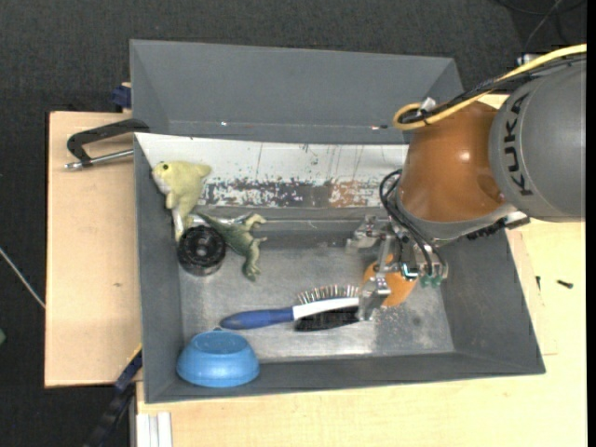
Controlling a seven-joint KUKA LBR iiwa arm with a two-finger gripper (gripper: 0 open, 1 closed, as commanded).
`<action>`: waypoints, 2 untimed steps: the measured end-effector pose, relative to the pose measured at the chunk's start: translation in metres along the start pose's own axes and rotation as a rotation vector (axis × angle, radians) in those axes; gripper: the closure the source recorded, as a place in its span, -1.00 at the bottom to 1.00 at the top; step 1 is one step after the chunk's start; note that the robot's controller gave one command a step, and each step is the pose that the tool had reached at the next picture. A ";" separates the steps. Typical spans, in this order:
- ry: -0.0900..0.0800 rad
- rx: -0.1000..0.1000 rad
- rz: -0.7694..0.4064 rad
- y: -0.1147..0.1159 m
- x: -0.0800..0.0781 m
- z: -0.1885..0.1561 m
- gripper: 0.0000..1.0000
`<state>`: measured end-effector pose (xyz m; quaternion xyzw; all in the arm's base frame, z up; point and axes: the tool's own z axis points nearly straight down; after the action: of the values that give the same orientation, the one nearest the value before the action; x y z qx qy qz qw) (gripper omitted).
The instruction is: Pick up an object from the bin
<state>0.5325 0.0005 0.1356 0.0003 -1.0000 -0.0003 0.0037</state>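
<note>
Blue bowl (218, 358) in front-left corner of bin (484, 329); blue-handled brush (289, 316) along front edge; gripper (380, 294) low at brush head, just beside orange rounded piece (401, 289) right of centre, spread or pressed together: cannot tell.

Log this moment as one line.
claw: low in view-right side of grey metal bin | nearest: small orange rounded object; head of blue-handled black-and-white bristle brush

From my end the gripper (389, 282) hangs low, pointed down, with the orange wrist cover (452, 170) just up-right of it and the yellow cable (438, 108) draped over that.
</note>
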 end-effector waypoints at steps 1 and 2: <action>-0.016 0.003 -0.248 0.009 -0.065 0.020 -1.00; -0.005 0.002 -0.506 -0.005 0.009 0.053 -1.00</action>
<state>0.5227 -0.0044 0.0826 0.2505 -0.9681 -0.0005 0.0010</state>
